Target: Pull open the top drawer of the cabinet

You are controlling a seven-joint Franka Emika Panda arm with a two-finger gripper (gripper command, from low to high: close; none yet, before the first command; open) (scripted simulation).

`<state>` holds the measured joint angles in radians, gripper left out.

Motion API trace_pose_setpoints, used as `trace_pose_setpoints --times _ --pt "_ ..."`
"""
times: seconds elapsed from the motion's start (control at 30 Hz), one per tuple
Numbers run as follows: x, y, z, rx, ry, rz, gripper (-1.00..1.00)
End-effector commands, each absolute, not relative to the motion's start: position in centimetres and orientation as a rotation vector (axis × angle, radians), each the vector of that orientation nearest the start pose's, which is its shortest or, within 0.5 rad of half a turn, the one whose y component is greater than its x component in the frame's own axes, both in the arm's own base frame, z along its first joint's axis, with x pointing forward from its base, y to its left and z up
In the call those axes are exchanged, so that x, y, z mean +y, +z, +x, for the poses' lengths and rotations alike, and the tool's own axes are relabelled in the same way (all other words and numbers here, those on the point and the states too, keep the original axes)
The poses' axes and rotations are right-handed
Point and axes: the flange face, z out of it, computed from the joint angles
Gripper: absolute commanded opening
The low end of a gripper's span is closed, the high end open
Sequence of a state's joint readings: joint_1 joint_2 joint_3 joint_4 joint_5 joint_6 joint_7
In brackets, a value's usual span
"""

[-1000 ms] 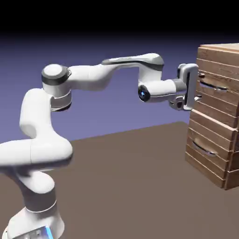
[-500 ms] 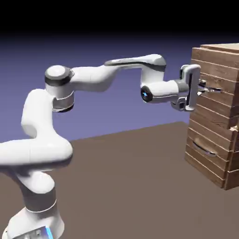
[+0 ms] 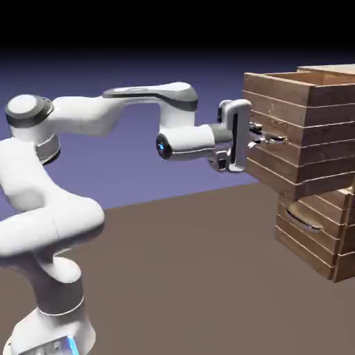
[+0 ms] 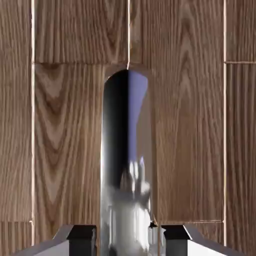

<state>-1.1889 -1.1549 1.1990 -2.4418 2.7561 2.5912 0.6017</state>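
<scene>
Exterior view: the gripper (image 3: 256, 136) is closed on the top drawer's handle (image 3: 275, 139), at about three o'clock from the arm's wrist (image 3: 188, 141). Beyond it, the top drawer (image 3: 277, 118) juts well out of the cabinet (image 3: 342, 236), its open top showing toward two o'clock. The smooth, curved metal could slip from the fingertips if the pull veers off the drawer's line; over-pulling might tip the cabinet.
</scene>
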Motion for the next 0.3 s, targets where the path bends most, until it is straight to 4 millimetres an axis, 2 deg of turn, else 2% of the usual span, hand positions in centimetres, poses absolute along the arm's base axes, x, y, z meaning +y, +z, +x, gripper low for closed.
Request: trace_pose_setpoints --times 0.0,0.13,0.17,0.2,0.27 --pt "6.0 47.8 43.2 1.482 -0.613 -0.615 -1.0" --pt "6.0 47.8 39.0 1.481 -0.614 -0.614 -1.0" --pt "6.0 47.8 39.0 1.481 -0.614 -0.614 1.0" --pt "6.0 47.8 39.0 1.481 -0.614 -0.614 1.0" --pt "6.1 47.9 37.0 1.481 -0.616 -0.616 1.0"
